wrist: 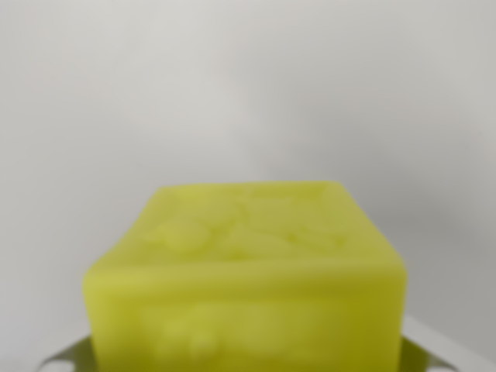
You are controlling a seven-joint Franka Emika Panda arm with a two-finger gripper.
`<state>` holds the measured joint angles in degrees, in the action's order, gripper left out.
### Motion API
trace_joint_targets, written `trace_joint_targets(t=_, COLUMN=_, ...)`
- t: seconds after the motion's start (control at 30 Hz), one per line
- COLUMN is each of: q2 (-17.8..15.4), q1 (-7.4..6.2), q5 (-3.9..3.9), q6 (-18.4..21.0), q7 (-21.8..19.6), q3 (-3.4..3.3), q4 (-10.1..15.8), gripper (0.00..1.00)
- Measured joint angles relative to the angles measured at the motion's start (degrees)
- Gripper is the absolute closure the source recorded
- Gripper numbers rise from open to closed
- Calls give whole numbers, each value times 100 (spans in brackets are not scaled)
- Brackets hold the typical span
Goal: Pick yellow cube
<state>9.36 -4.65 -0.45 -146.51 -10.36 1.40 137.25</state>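
The yellow cube (246,271) fills the lower middle of the wrist view, very close and out of focus, with faint raised marks on its top and front faces. Only the pale tips of my gripper (248,358) show, at the bottom corners. One fingertip (68,355) lies against the cube's side on the wrist view's left, and the other fingertip (443,346) lies against its side on the wrist view's right. The jaws stand closed on the cube. Its underside is cut off by the frame's lower edge.
Behind the cube there is only a plain, blurred white-grey surface (248,85), with no other object or edge to make out.
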Motion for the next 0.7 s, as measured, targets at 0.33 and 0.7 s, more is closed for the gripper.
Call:
trace_joint_targets(t=0.33, q2=-318, q1=-2, q5=16, q6=361, q7=12, q3=0, q4=-43, gripper=100)
trace_joint_targets(t=0.7, q2=-640, q1=-3, q5=30, q6=764, q7=22, q3=0, q4=-124, gripper=100)
